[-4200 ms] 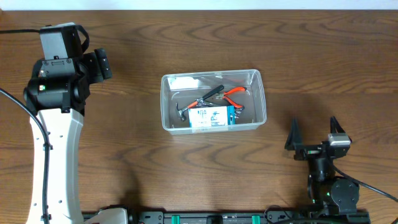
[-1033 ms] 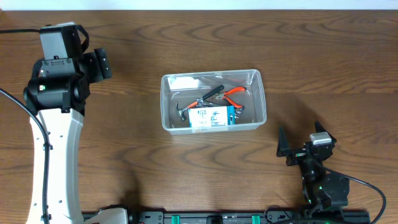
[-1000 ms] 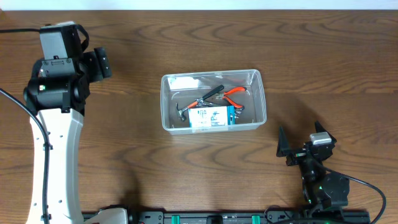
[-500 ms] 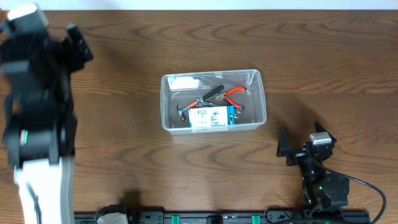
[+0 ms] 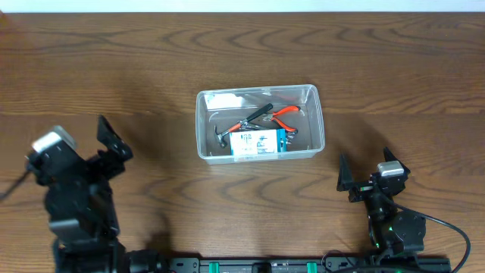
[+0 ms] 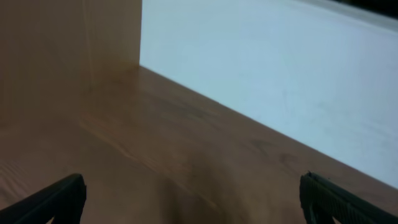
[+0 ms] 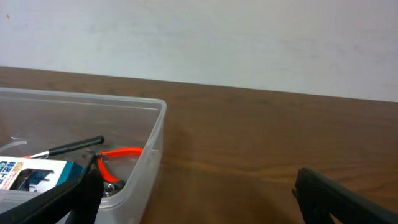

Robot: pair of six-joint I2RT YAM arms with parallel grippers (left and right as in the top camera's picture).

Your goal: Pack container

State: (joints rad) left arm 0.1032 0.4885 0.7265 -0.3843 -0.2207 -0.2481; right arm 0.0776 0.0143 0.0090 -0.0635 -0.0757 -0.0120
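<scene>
The left end effector [image 6: 193, 200] and right end effector [image 5: 364, 159], both spread apart and empty, sit nearer than the container [image 5: 319, 121] holding orange-handled pliers [image 5: 286, 114].

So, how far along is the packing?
Looks essentially done: the container holds orange-handled pliers, a dark-handled tool and a blue-and-white box. Nothing in hand: the left gripper and right gripper are open, empty and away from it. Left: no loose item visible outside, so probably nothing.

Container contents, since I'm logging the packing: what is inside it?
Inside the container lie a blue-and-white box, orange-handled pliers and a black-handled tool. Whatever sits under the box is covered and cannot be seen.
</scene>
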